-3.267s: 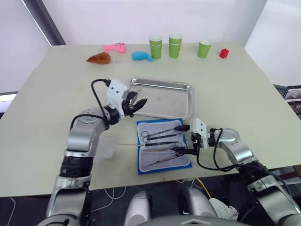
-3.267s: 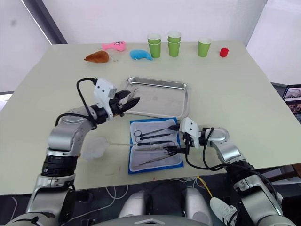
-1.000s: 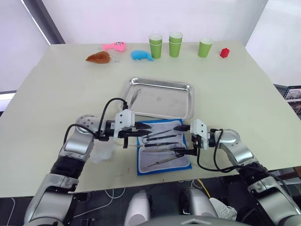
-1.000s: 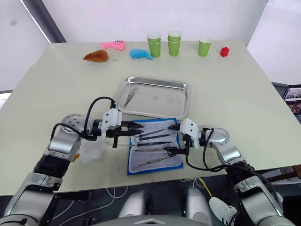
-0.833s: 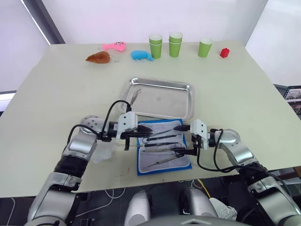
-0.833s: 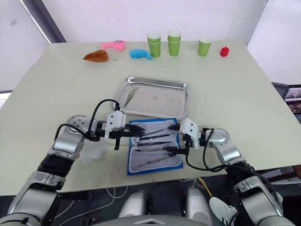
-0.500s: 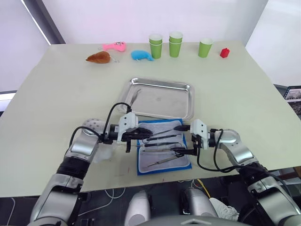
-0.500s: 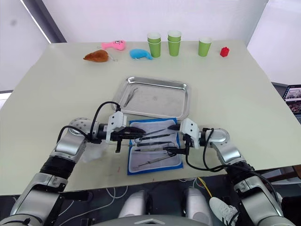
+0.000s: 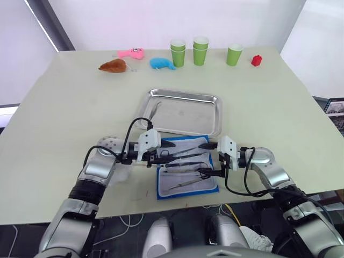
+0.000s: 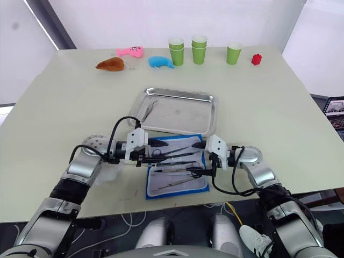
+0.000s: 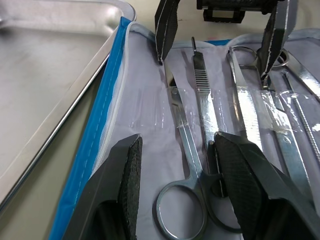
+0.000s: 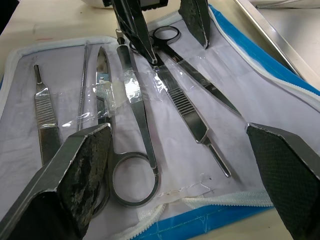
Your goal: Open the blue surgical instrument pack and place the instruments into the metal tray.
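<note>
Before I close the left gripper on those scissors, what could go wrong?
The scissors look held under a clear strap in the pack, so lifting may drag the whole pack. The left gripper also straddles the silver handle beside them and might pinch both. The right gripper hangs open close opposite; the two could collide.

Pale cream table point(image 9: 279, 102) under even light; white wall point(image 9: 161, 21) behind; dark diagonal post point(image 9: 51, 24) at far left; dark floor with white cables point(image 9: 129, 220) below near edge.
</note>
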Motion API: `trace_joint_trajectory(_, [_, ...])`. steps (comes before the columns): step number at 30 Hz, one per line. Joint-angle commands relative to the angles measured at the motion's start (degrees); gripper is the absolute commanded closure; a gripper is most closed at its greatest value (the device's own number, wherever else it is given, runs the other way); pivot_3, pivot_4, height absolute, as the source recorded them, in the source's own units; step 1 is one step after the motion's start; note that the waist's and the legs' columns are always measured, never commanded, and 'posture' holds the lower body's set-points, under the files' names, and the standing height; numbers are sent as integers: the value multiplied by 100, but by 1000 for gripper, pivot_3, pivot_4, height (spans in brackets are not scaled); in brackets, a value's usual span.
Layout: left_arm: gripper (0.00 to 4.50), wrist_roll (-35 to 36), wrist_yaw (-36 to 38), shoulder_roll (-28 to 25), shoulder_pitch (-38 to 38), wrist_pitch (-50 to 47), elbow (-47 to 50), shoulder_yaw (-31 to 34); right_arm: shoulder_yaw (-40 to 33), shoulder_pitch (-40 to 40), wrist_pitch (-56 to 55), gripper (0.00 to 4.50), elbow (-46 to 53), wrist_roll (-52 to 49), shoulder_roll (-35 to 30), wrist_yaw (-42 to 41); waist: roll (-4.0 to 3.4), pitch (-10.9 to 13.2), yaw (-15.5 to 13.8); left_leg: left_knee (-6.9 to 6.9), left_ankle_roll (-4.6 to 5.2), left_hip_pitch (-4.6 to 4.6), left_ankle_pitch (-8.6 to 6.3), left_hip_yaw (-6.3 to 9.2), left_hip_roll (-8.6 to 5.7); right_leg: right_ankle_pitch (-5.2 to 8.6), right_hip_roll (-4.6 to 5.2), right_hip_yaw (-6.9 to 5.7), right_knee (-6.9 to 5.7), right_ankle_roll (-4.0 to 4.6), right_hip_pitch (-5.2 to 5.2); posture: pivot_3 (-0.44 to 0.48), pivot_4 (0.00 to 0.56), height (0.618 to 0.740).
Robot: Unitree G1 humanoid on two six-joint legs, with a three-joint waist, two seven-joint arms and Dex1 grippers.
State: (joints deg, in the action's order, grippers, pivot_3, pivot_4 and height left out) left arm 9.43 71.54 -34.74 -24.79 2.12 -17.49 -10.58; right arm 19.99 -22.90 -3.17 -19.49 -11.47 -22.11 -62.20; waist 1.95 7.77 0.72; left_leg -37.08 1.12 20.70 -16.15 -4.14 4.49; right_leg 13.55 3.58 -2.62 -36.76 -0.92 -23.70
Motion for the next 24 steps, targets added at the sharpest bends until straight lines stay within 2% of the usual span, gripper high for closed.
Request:
trace_joint_trajectory(1, [2077,40,-3,-5,-110,9,-94,102,345,384,322,0,-889,847,-230,340,-1,0,0,-1,0,0,0,1,0,0,0,0,-1,0,0,0,150,739])
trace_joint_trajectory(20, [2077,-421,180,-55,-314,568,-453,-171,354,375,301,0,-904,857,-206,380,-18,-19,1,-6,0,0,0,2,0,-2,0,-2,-3,3,3,0,150,739])
trace_joint_trajectory(24, [2077,-539,249,-118,-351,255,-390,-301,355,384,304,0,-895,856,-202,388,-26,-23,2,-6,0,-1,0,2,0,-2,-1,-2,-3,3,3,0,150,739])
